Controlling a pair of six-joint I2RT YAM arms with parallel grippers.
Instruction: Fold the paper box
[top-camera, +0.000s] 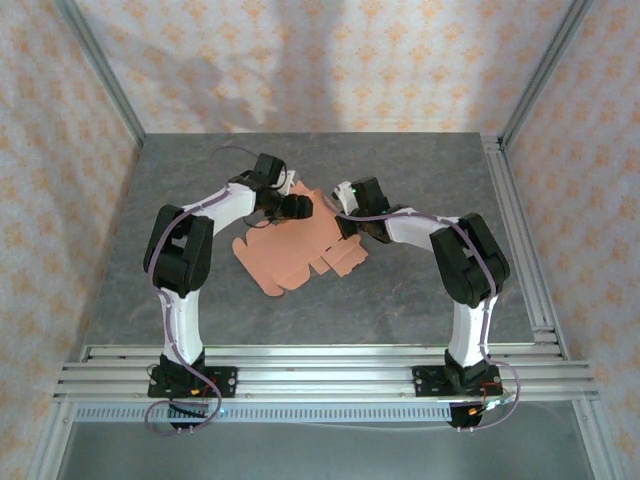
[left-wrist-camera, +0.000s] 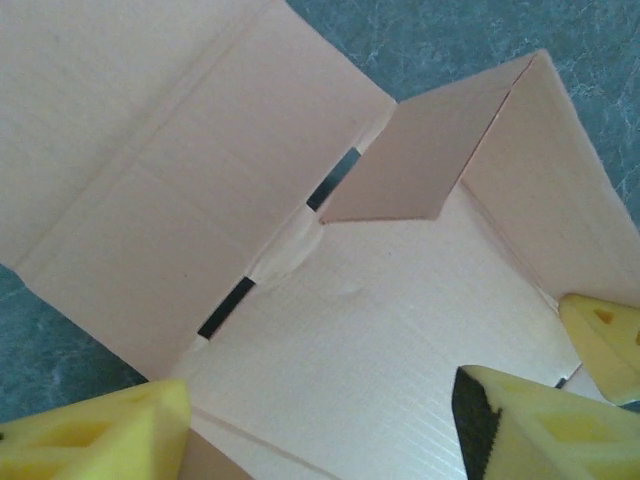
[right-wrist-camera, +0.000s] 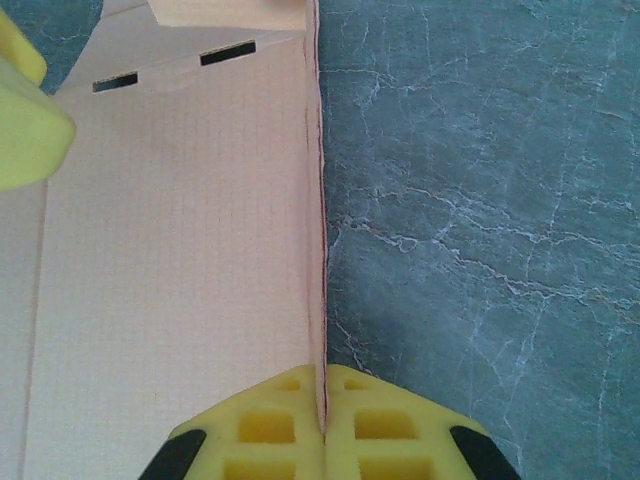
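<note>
From above: mid-bench, a partly folded pink paper box beneath both wrists.

Left wrist: left jaws apart over the box's floor, perhaps just clear of it; beyond, one raised flap.

Right wrist: right jaws clamped on an upright wall of the box, bare bench alongside.

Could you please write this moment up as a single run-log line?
paper box: partly folded, flaps raised | right gripper: jaws shut on a panel edge | left gripper: jaws open over the box's inside
</note>
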